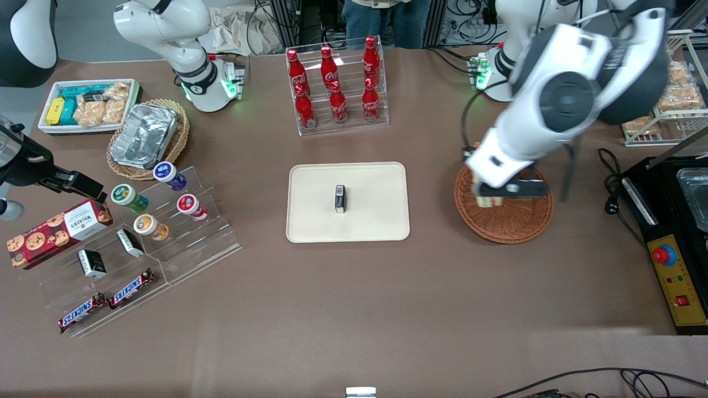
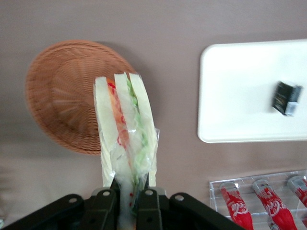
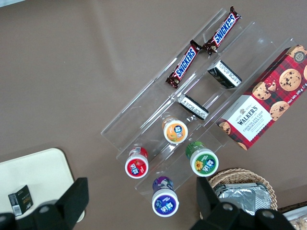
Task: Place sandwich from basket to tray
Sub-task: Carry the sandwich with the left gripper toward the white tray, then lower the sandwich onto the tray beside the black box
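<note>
- Your tool (image 2: 128,194) is pinched on the plastic-wrapped triangular sandwich (image 2: 125,129), held above the round reddish-brown wicker basket (image 1: 511,221).
- Sandwich: pale bread; orange, red and green layers showing.

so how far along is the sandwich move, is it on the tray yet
Not yet. Done: the gripper has shut on the sandwich and holds it above the basket, which looks empty in the wrist view. In hand: carrying it, at present over the basket's edge nearest the tray. Left: reach the tray, which holds only a small dark box, and set the sandwich down.
</note>
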Controlling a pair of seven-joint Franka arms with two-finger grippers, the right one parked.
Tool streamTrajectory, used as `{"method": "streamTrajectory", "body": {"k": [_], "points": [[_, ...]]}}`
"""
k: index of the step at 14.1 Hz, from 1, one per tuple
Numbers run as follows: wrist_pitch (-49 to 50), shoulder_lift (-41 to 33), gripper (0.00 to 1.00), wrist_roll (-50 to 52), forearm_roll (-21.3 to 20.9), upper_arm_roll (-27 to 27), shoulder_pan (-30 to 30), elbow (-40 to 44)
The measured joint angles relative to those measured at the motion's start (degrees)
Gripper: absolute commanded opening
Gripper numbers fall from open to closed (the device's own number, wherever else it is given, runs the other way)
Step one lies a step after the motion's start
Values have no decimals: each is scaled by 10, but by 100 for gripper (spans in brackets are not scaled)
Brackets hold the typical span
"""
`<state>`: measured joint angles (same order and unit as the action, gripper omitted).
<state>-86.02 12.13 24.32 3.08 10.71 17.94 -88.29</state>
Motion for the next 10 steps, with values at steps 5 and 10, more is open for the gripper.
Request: {"method": "streamTrajectory", "body": {"k": [5,10], "points": [[-94,52,0,11,36,26,32,-8],[-261,87,0,13,43,27,66,-104]]}}
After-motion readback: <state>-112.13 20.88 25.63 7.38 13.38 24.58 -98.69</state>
